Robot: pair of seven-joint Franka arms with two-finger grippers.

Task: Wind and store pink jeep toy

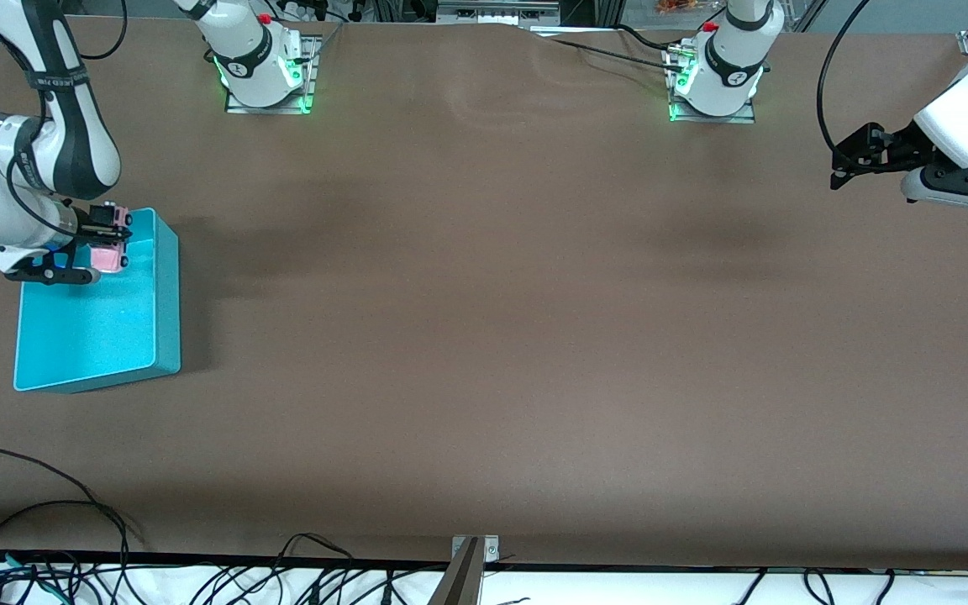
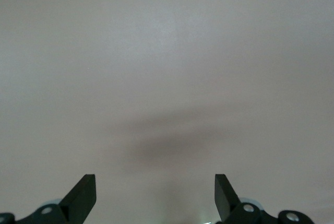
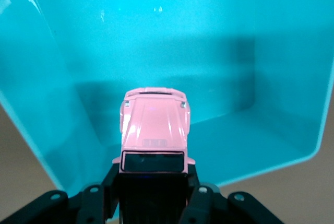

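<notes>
In the front view, the right gripper (image 1: 106, 241) hangs over the end of the turquoise bin (image 1: 166, 294) that lies toward the robots' bases, clamped on the pink jeep toy (image 1: 110, 252), which sits between its fingers above the bin's open mouth and clear of the bin floor. The likely trouble from here is a poor release: let go from this height, the jeep could land on its wheels, roll or bounce against a wall, or tip onto its side; and since the gripper sits close to the bin's rim at that end, a small drift could put the toy on the edge or out onto the counter (image 1: 484, 336). The left gripper (image 1: 849, 160) waits over the bare counter at the left arm's end, well apart from the bin. In the left wrist view, that gripper (image 2: 155, 192) stands with its two dark, wedge-shaped fingers apart and nothing between them, only the matte brown counter (image 2: 167, 51) beneath. In the right wrist view, the jeep (image 3: 154, 130) projects forward from the right gripper (image 3: 151, 192), its smooth, glossy pale pink hood and boxy body ahead of the black rear roof, where the fingers press on both sides. Below it the bin (image 3: 62, 78) shows smooth, slightly shiny walls, rounded corners and a flat floor, a slick surface on which small wheels would run freely.
</notes>
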